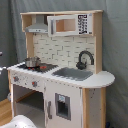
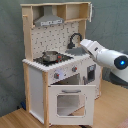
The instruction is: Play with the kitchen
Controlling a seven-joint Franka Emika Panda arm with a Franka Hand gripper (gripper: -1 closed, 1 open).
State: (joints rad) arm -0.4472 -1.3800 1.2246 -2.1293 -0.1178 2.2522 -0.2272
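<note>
White arm point(image 2: 102, 54) over the kitchen point(image 2: 55, 65) sink, gripper visible.

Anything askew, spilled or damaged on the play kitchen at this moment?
Nothing stands out except the oven and microwave doors. The kitchen stands upright, a small pot sits level on the stovetop, but the oven and microwave doors hang open. The arm reaches toward the sink area without visibly disturbing anything.

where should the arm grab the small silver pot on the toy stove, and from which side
Probably by its rim, coming straight down from above. The small silver pot stands upright on the black stovetop with its mouth open upward and no lid, so the thin wall offers a pinch edge. The grey hood hangs well above it, leaving room overhead, while the dotted backsplash closes off the rear.
</note>
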